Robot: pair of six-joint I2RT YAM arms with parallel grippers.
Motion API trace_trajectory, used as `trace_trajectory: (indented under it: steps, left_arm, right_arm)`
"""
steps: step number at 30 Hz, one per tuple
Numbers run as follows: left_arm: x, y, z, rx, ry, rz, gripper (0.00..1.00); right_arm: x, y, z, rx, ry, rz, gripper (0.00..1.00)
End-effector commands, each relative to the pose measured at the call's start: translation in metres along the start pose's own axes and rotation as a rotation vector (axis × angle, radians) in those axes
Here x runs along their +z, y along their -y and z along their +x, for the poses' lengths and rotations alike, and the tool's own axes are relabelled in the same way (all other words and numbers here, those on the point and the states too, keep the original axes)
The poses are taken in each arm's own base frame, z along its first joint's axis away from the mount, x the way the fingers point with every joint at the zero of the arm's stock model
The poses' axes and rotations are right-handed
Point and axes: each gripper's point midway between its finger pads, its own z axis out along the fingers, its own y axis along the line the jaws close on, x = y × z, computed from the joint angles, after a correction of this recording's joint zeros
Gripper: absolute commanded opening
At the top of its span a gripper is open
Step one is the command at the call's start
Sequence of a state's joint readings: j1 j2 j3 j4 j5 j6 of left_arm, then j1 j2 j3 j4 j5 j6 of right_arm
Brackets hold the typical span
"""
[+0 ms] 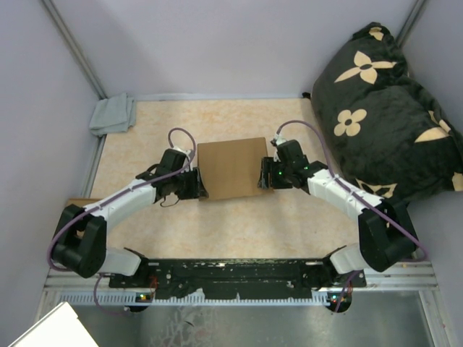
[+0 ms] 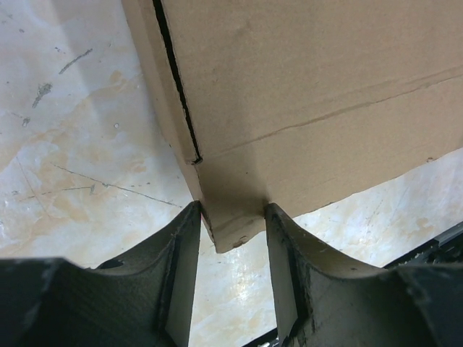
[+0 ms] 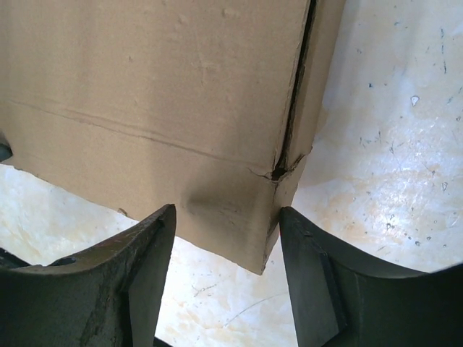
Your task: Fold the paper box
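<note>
The paper box (image 1: 233,168) is plain brown cardboard and lies folded shut on the beige tabletop in the middle of the top view. My left gripper (image 1: 197,185) is at its near left corner. In the left wrist view both fingers press against that corner of the box (image 2: 311,79), so the left gripper (image 2: 231,211) is shut on it. My right gripper (image 1: 266,178) is at the near right corner. In the right wrist view the box (image 3: 145,72) has a small tear at the corner crease. The right gripper (image 3: 226,211) is partly closed and straddles that corner.
A grey cloth (image 1: 113,114) lies at the far left corner of the table. A black cushion with tan flowers (image 1: 383,108) fills the far right side. Grey walls close in the back and left. A white sheet (image 1: 51,329) lies below the arm bases.
</note>
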State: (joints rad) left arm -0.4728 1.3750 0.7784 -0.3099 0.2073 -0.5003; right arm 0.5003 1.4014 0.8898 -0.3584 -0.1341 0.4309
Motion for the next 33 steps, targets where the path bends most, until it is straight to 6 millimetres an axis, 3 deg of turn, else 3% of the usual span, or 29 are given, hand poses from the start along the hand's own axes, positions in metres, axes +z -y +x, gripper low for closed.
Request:
trace_trajectory:
  steps: [1, 20, 29, 33]
  left_arm:
    - [0.005, 0.004, -0.001, -0.003, 0.006, 0.031, 0.46]
    - [-0.009, 0.014, -0.020, 0.007, 0.058, 0.046, 0.46]
    - [-0.010, 0.016, -0.020, 0.004, 0.058, 0.058, 0.46]
    - [-0.010, 0.014, -0.021, 0.005, 0.062, 0.048, 0.46]
  right_arm:
    - [0.007, -0.003, -0.003, 0.006, 0.020, -0.026, 0.60]
    - [0.004, 0.016, 0.025, 0.000, -0.026, 0.027, 0.64]
    - [-0.008, -0.004, 0.018, -0.018, 0.026, -0.078, 0.59]
    - [-0.011, 0.008, 0.010, -0.023, 0.052, 0.000, 0.59]
